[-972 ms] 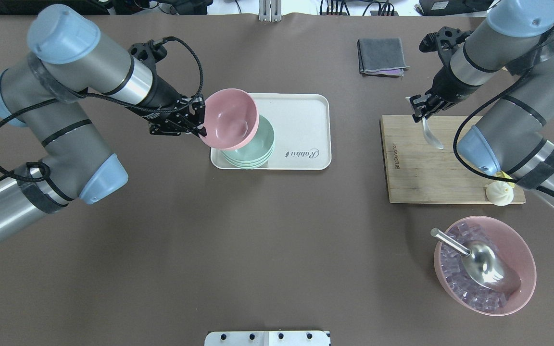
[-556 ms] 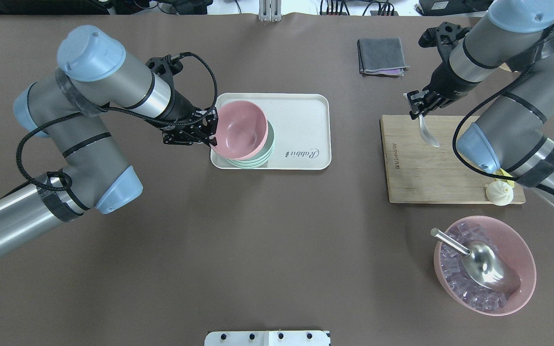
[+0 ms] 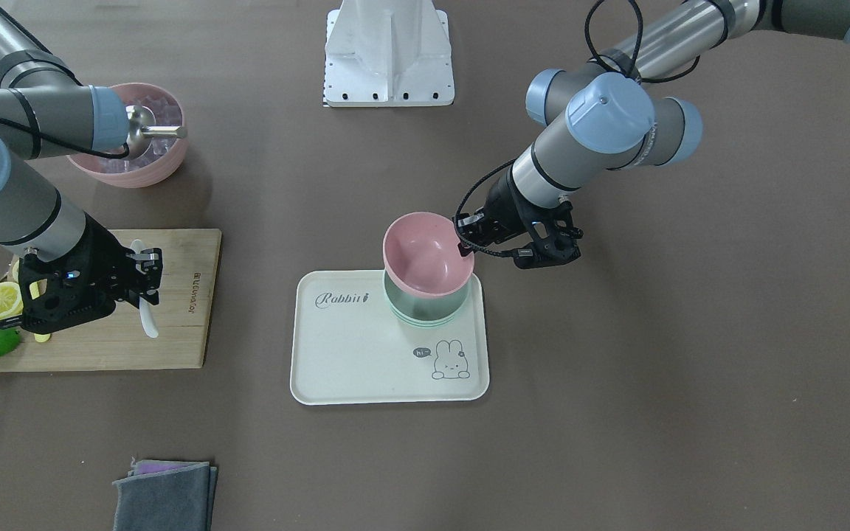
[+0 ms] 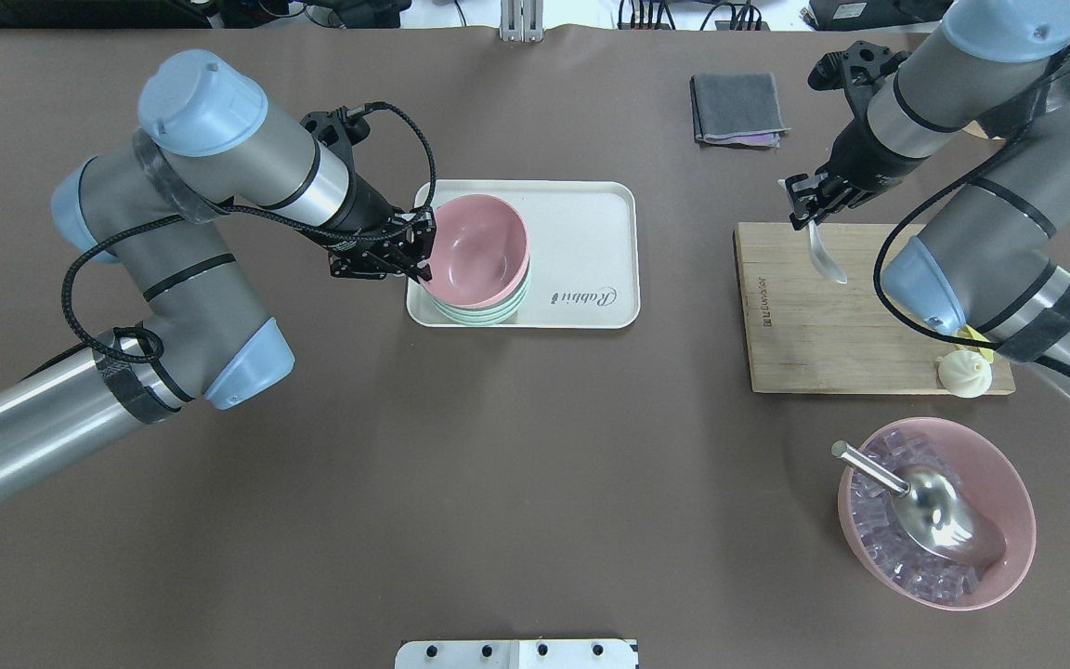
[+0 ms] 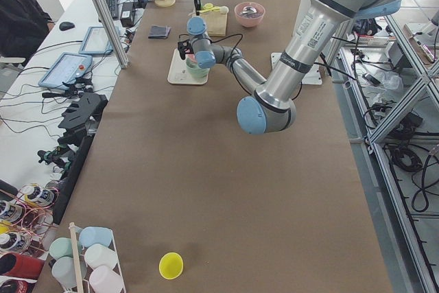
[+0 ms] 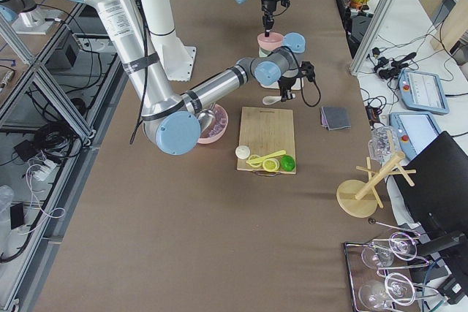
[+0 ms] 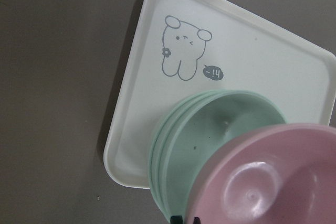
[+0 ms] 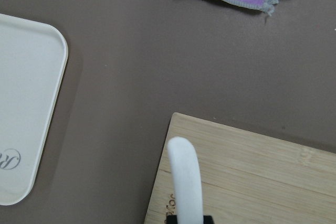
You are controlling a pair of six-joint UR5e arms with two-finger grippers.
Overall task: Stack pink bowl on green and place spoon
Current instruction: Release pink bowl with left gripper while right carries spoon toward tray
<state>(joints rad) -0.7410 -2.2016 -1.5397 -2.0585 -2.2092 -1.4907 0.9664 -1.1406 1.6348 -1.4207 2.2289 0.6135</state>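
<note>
Overhead, the pink bowl [image 4: 479,249] looked nested in the green bowls [image 4: 509,307] on the tray [image 4: 581,218]; the left wrist view showed it off-centre. The left gripper [image 4: 424,253] pinched its rim, farther over than a second before. The right gripper [image 4: 806,210] clamped the spoon [image 4: 826,257] over the cutting board [image 4: 823,334].

Overhead and front opposed, sharing tray [image 4: 581,232], end views far, wrist views close

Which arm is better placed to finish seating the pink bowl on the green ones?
Left. The left gripper holds the pink bowl's rim over the green bowls on the tray. The right gripper is far off above the board, shut on the spoon.
</note>
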